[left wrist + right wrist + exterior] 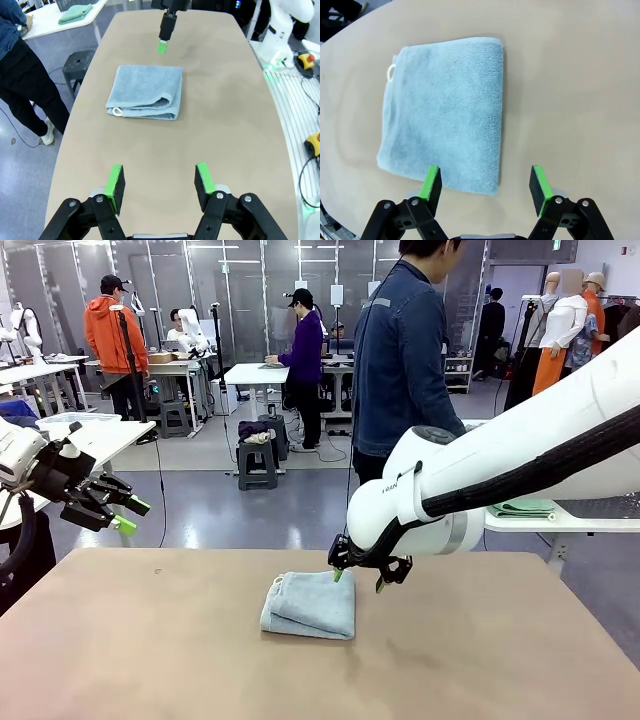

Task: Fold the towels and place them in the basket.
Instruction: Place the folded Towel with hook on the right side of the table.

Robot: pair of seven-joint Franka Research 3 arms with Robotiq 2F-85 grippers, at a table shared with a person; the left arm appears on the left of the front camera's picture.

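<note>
Roughly in the middle of the table (120,640) the light blue towel (310,605) is laid, folded into a thick, almost square pad. Its surface is soft and fluffy, and several layers are seen along the edge that faces the robot's left side. A small white loop (117,111) is attached at one corner of this edge, on the person's side.

The green towel (75,12) is seen folded on a white side table (45,22), well apart from the blue one. Behind it a dark basket (70,4) is cut off by the upper edge of the picture, so its shape is hard to make out.

The right gripper (359,580) is held above the towel's near right corner with its fingers spread. In its own wrist view one pad (431,182) is seen over the towel's edge and the other over bare table. The cloth is not touched. The left gripper (132,517) is held high beside the table's left end, also spread, with nothing between the fingers.

As the pad is nearly square, a long axis can hardly be named; it is turned slightly against the table's front edge
</note>
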